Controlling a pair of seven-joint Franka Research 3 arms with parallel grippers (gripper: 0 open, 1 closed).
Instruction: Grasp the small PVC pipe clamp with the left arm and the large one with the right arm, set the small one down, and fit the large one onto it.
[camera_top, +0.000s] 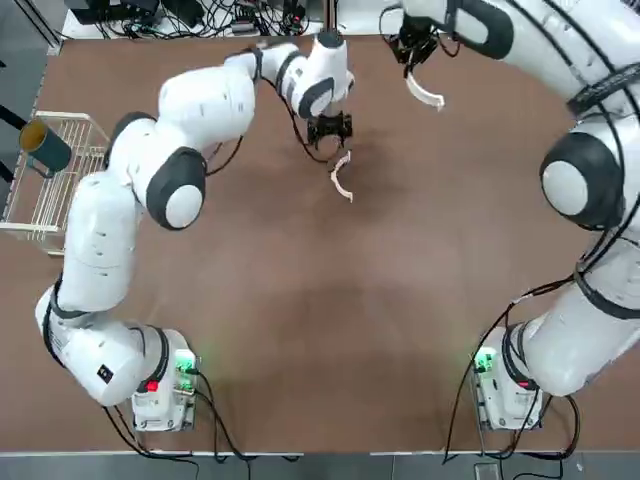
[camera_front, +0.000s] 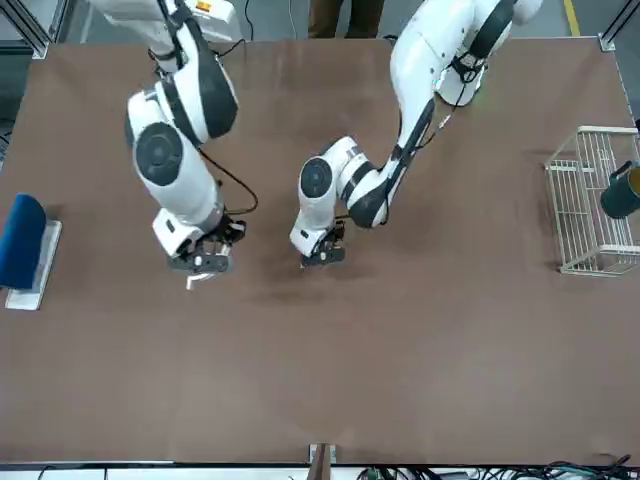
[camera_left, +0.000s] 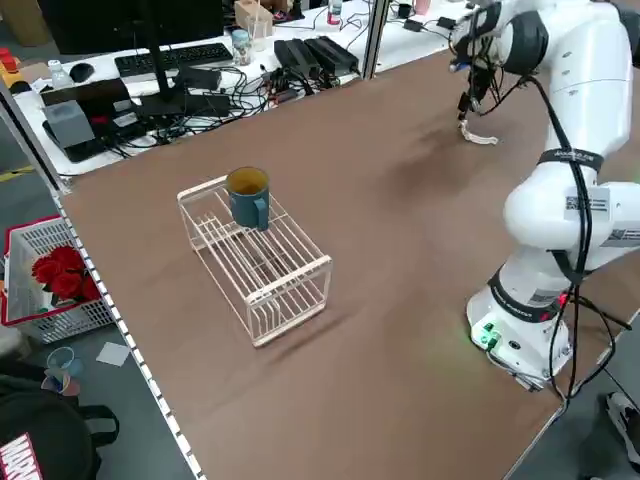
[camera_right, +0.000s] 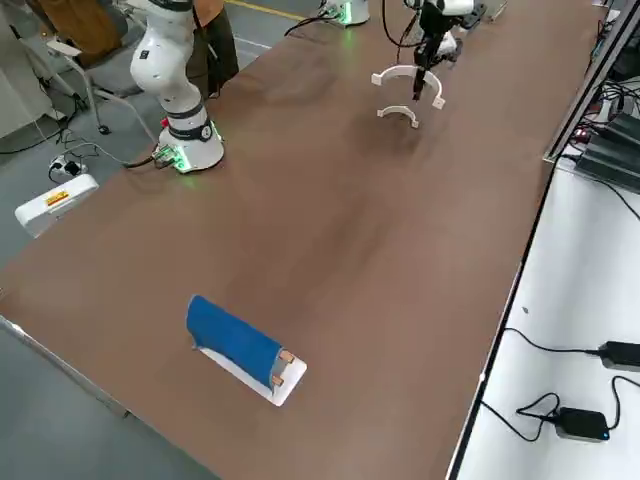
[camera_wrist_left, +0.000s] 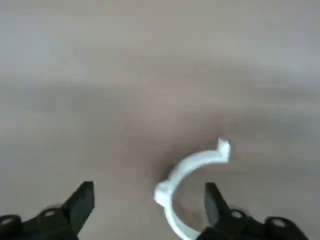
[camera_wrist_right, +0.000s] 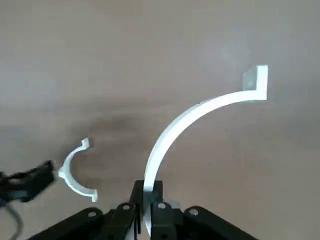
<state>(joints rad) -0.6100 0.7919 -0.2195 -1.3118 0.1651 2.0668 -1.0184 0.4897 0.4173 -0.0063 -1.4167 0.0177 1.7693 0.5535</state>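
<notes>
The small PVC pipe clamp (camera_top: 342, 176), a thin white half-ring, lies on the brown table just below my left gripper (camera_top: 330, 128). In the left wrist view the small clamp (camera_wrist_left: 192, 165) sits free between the spread black fingers (camera_wrist_left: 82, 201); the left gripper (camera_wrist_left: 149, 205) is open and touches nothing. My right gripper (camera_top: 415, 50), at the table's far side, is shut on the middle of the large one (camera_top: 425, 93), a wider white arc. It holds the large one (camera_wrist_right: 200, 114) in the air, with the small clamp (camera_wrist_right: 75, 171) to the side beneath it.
A white wire rack (camera_top: 55, 180) with a teal mug (camera_top: 45, 148) stands at the table's left edge. A blue object on a white base (camera_front: 25, 245) lies near the right edge. Desks with cables and keyboards (camera_left: 200, 70) run along the table's far side.
</notes>
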